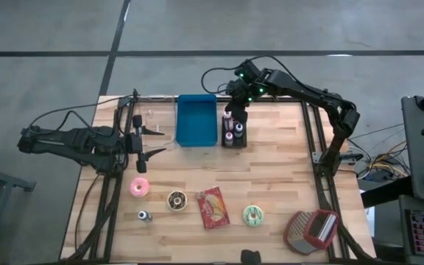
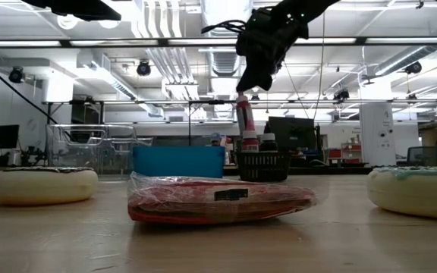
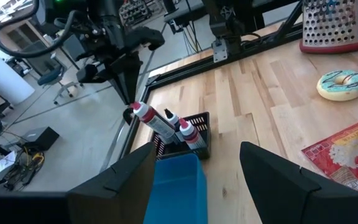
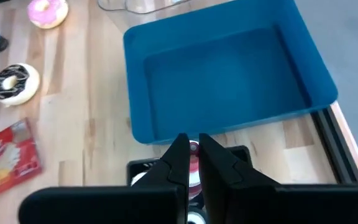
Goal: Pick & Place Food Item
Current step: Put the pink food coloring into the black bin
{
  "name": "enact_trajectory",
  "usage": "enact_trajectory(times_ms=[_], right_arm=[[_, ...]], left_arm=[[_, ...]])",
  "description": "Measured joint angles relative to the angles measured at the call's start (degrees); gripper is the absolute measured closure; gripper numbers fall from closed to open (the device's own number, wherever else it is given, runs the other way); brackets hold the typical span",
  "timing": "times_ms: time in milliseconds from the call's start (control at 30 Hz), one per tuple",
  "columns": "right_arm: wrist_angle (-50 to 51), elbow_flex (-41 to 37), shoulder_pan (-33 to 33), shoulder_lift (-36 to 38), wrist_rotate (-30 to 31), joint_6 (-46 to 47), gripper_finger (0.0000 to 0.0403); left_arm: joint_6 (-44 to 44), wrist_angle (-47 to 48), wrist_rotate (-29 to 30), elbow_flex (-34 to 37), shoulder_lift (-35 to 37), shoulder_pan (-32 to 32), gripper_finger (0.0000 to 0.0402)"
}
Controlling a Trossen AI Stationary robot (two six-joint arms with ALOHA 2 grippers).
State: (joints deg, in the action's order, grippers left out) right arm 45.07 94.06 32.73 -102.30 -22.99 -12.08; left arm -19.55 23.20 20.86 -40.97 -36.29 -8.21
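The right gripper (image 4: 192, 163) is pinching shut on the cap of a red-and-white squeeze bottle (image 3: 151, 120), which is tilting out of the small black wire basket (image 3: 194, 138). The open blue plastic tray (image 1: 196, 119) is lying just beside it on the bench (image 1: 271, 169), toward the idle, part-open left gripper (image 1: 153, 142).

Robotics lab / industrial test floor. Wooden bench (image 1: 271, 177) on bare concrete, cables (image 1: 377, 158) trailing off beside it. Above and behind the bench: exposed ceiling ducts (image 2: 158, 45), strip lights, monitors (image 2: 290, 133), wire carts (image 2: 82, 144).
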Motion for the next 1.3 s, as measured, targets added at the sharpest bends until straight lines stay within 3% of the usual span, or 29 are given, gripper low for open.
enact_trajectory(times_ms=[300,1000,1300], right_arm=[[-8.71,-4.3,-0.26,-0.07,0.76,0.09,0.039],[-12.56,-12.31,1.2,0.06,1.1,1.24,0.039],[-21.68,-17.52,1.18,0.19,1.1,2.47,0.039]], left_arm=[[0.0,0.0,0.0,0.0,0.0,0.0,0.0163],[0.0,0.02,0.02,0.0,0.0,0.0,0.0163],[-0.02,0.02,0.02,0.0,0.0,0.0,0.0163]])
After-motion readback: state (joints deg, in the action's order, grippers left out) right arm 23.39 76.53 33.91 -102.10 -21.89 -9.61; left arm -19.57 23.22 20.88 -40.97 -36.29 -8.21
